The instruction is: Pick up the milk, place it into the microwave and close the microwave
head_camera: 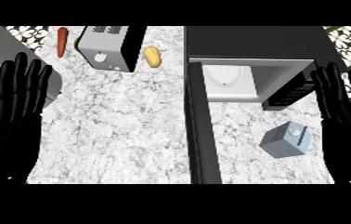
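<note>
Left of right robot hand (334,97): milk (286,140), untouched.

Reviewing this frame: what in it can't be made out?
- Microwave interior: head view shows only a pale patch; its open door stands edge-on, face unseen.
- Toaster: upper end cut by the top edge.
- Milk: any label too small to read.
- Left hand and right hand: cut by side edges.

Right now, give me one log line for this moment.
milk: on counter, untouched | microwave: door open | left hand: open, resting | right hand: open, resting | stage: pre-grasp
</note>
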Motion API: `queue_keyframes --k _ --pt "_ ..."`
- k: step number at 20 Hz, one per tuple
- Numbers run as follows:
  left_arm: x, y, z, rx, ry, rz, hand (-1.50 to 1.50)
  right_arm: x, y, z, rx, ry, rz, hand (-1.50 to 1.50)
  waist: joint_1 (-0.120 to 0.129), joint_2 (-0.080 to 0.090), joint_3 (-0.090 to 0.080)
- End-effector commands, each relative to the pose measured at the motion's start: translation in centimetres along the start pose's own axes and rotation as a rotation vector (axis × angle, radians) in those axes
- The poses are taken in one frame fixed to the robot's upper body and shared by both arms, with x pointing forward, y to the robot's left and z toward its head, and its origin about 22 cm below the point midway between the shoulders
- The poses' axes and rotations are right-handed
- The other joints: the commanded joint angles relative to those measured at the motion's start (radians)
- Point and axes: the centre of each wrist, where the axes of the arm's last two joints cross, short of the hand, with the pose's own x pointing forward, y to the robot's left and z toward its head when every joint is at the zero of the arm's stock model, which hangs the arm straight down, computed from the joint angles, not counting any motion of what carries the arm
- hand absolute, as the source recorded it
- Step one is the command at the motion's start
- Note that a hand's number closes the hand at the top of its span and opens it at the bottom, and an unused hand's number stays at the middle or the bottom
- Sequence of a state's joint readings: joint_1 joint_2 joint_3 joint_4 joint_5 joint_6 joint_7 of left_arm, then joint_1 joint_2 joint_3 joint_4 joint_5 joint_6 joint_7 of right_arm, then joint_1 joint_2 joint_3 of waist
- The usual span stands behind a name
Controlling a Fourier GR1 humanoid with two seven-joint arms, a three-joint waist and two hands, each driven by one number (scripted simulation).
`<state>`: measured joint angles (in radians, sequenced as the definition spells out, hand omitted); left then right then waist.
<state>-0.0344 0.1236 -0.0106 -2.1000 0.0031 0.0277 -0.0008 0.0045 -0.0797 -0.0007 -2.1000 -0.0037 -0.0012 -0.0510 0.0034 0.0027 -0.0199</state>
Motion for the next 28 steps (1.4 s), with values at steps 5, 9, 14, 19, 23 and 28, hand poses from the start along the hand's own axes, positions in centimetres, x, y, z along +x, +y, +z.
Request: queue_keyframes --k 5,9,14,19,23,28 --pt "1.3 -1.3 2.1 0.023 0.035 -0.032 -1.5 1.5 1.6 -0.2 -0.283 0.037 0.13 -1.5 -0.001 -0.006 0.019" --pt "1.5 -2.6 4.6 0.091 0.167 0.14 -1.5 2.7 4.7 -0.4 -0.158 0.138 -0.09 -1.5 0.009 -0.008 0.019" --pt "1.5 -2.9 7.5 0.111 0.178 0.15 -1.5 2.0 7.4 -0.5 -0.169 0.142 -0.076 -1.5 0.005 -0.005 0.019" --pt "2.1 -3.2 9.0 0.104 0.172 0.142 -1.5 2.2 7.3 -0.4 -0.26 0.114 -0.031 -1.5 0.005 -0.005 0.02" --pt "3.4 -1.2 9.2 0.093 0.184 0.127 -1.5 1.4 7.5 0.3 -0.314 0.13 0.052 -1.5 0.004 -0.004 0.02" --pt "3.1 -1.3 10.2 0.096 0.18 0.134 -1.5 0.0 6.4 0.3 -0.364 0.177 0.099 -1.5 0.003 -0.004 0.02"
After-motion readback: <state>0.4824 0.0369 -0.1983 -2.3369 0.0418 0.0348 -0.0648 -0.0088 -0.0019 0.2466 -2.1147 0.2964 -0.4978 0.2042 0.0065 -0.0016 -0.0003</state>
